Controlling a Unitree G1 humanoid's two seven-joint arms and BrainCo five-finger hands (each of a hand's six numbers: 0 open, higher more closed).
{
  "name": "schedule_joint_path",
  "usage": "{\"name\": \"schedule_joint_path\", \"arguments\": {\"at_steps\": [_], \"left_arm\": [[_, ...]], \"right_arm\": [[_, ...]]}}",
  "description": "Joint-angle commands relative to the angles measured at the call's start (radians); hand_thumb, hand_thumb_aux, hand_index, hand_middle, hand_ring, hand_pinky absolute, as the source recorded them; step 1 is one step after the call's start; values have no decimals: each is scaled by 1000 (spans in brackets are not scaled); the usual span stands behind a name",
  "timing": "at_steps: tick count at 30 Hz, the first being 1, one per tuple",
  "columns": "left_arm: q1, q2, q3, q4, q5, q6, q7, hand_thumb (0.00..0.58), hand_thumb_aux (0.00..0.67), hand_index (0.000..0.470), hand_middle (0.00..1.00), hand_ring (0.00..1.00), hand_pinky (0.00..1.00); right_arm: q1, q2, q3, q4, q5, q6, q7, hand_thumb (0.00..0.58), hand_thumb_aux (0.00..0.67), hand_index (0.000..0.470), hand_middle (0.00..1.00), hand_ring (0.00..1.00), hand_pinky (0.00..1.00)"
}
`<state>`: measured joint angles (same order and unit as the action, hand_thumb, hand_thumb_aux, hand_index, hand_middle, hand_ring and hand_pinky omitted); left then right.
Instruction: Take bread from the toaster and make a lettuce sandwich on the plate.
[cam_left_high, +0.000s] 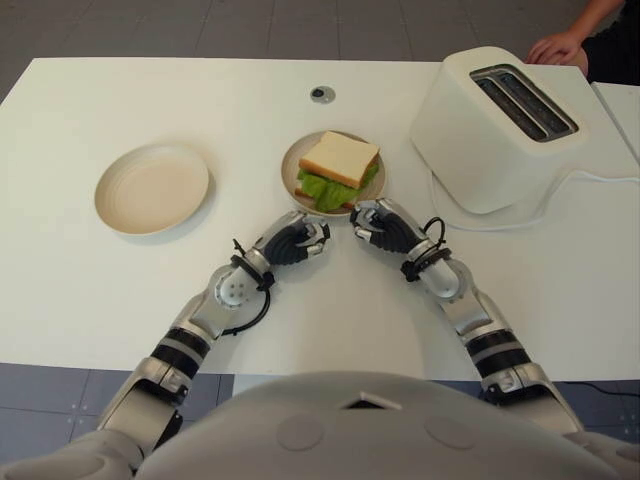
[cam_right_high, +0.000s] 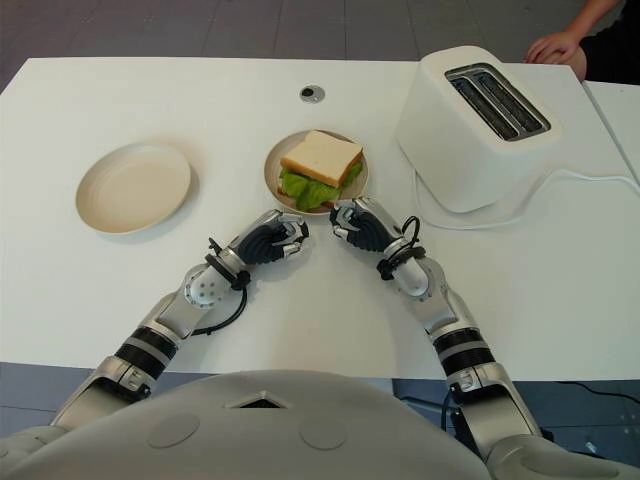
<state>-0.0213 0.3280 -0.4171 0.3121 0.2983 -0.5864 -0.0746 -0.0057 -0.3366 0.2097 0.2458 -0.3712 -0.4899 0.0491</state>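
Sandwich (cam_left_high: 338, 170), bread over lettuce, sits on the plate (cam_left_high: 287, 168) at frame centre. Just below its rim, the left hand (cam_left_high: 295, 242) and right hand (cam_left_high: 385, 225) are both clenched, gripping nothing. Toaster (cam_left_high: 470, 140) stands upper right, its cord (cam_left_high: 500, 222) beneath it. A second plate (cam_left_high: 152, 188) lies left, well apart.

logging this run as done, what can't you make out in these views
Inside the toaster slots: dark in both views, so leftover bread cannot be told.
Bottom slice of the sandwich: mostly hidden under the lettuce and top slice.
Near rim of the plate: covered by curled fingers of the right hand; contact unclear.
The cord: runs off the right edge in both views.
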Motion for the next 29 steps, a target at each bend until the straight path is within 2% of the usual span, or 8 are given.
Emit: {"name": "schedule_joint_path", "arguments": {"at_steps": [1,3,5,9,13,19,23,29], "left_arm": [[67,-46,62,-69,-200,-154,-23,0,0,0,0,0,0],[62,-89,130,-116,-303,-201,1,0,0,0,0,0,0],[47,-126,190,-114,-315,-221,38,0,0,0,0,0,0],[28,-199,286,-76,-305,-125,125,0,0,0,0,0,0],[35,-242,331,-62,-207,-62,213,0,0,0,0,0,0],[15,-270,366,-35,-72,-25,324,0,0,0,0,0,0],[9,-298,370,-12,-96,-11,326,0,0,0,0,0,0],[-10,-319,363,24,-131,-50,288,0,0,0,0,0,0]], "right_arm": [[48,12,-105,-125,247,-27,51,0,0,0,0,0,0],[58,39,-165,-208,351,-16,36,0,0,0,0,0,0],[56,72,-199,-241,382,-20,9,0,0,0,0,0,0],[50,115,-207,-204,365,-50,-8,0,0,0,0,0,0],[55,137,-204,-167,351,-59,-4,0,0,0,0,0,0],[50,160,-206,-130,324,-82,-13,0,0,0,0,0,0],[48,168,-212,-116,313,-97,-17,0,0,0,0,0,0],[29,186,-215,-31,269,-135,-54,0,0,0,0,0,0]]}}
